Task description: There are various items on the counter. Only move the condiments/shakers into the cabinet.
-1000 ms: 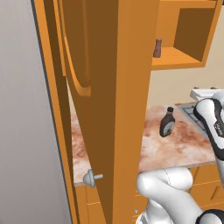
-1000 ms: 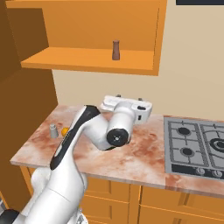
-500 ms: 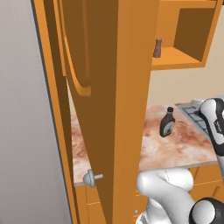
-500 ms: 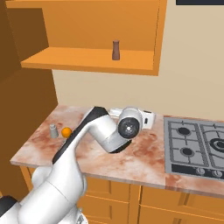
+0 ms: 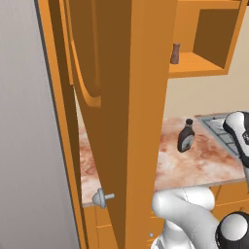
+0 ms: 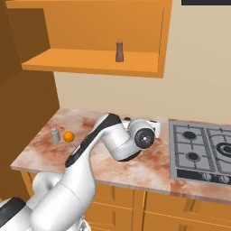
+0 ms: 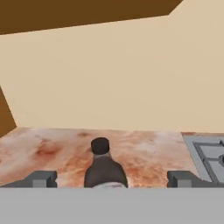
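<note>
Nearest you in the hand view, the gripper (image 7: 109,178) stands wide open at the bottom of the frame, its two grey fingertips (image 7: 41,179) far apart, holding nothing. Between them, low centre, stands the bottle (image 7: 104,168), upright on the counter (image 7: 57,151) and touching neither finger as far as you can see.

In the left base view that bottle (image 5: 186,137) sits right of centre on the marbled top, near the hob's (image 5: 216,124) corner. In the right base view the arm's wrist covers it at mid frame.

Further back, upper centre of the right base view, a shaker (image 6: 119,52) stands upright on the cabinet (image 6: 90,63) shelf; the open door (image 5: 112,97) takes up the left of the left base view.

By your count: three condiments, one already shelved, two yet to be grasped and lifted, so the job looks about a third done. At the left of the counter lie two other items, one small grey shaker (image 6: 54,134) and one orange ball (image 6: 68,136), just beside each other; you should leave only the ball.
</note>
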